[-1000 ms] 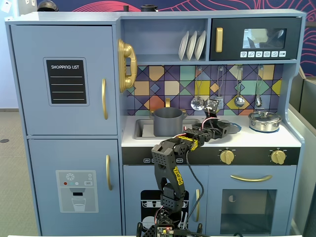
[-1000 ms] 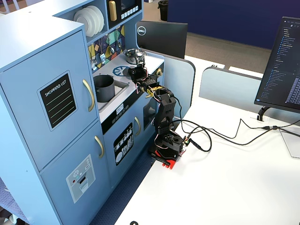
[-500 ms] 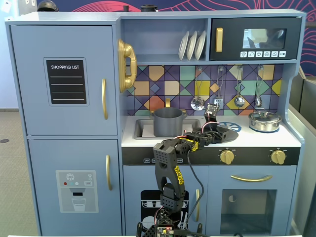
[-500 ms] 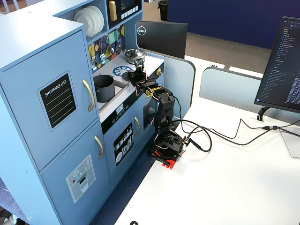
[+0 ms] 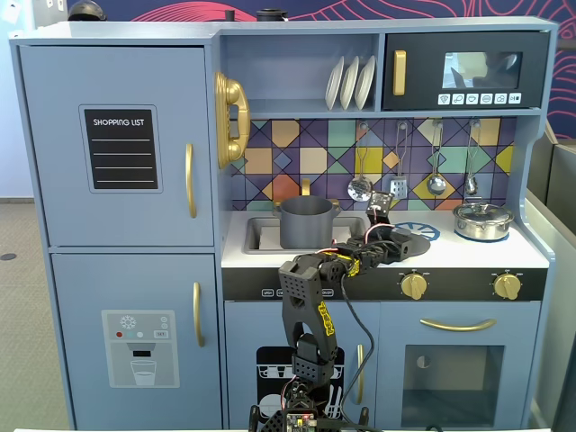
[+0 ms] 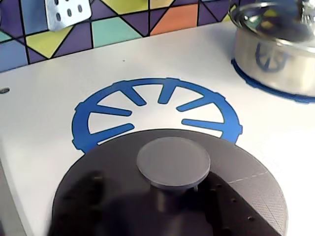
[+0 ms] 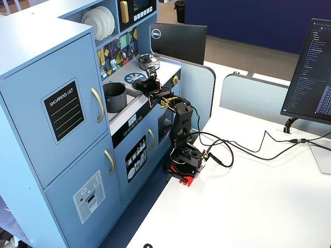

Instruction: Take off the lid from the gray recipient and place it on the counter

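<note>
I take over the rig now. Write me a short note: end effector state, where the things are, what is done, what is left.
End effector: over the counter near the blue burner circle; open or shut cannot be told.
Lid: off the gray recipient, low over or on the counter, covering the burner circle's near edge.
Gray recipient: open, in the sink.
Done: lid removed and carried over.
Left: confirm the lid rests flat, release, retract.

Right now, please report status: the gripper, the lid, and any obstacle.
Gripper over the counter; jaw state unclear. Lid off the gray pot, low over the blue burner circle. Silver pot stands apart.
</note>
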You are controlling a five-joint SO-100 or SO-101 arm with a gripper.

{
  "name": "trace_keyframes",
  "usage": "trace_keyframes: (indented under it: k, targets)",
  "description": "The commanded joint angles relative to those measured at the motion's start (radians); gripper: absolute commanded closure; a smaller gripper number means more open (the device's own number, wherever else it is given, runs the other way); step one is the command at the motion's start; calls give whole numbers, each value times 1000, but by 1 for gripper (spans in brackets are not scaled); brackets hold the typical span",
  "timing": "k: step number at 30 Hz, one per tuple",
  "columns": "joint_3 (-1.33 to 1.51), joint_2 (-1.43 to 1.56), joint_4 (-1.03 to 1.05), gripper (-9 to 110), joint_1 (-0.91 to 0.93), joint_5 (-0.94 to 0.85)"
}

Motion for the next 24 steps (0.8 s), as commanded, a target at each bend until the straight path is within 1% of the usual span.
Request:
trace_keyframes:
  k: [1,2,5,13,19,24]
  targets:
    - [6,34,-44,64,20,18]
    - [14,38,-58,61,23,32]
    - [32,51,-78,57,35,38]
    - [18,60,-87,53,51,54]
    - [20,86,-117,48,61,54]
    - [2,117,-150,48,67,54]
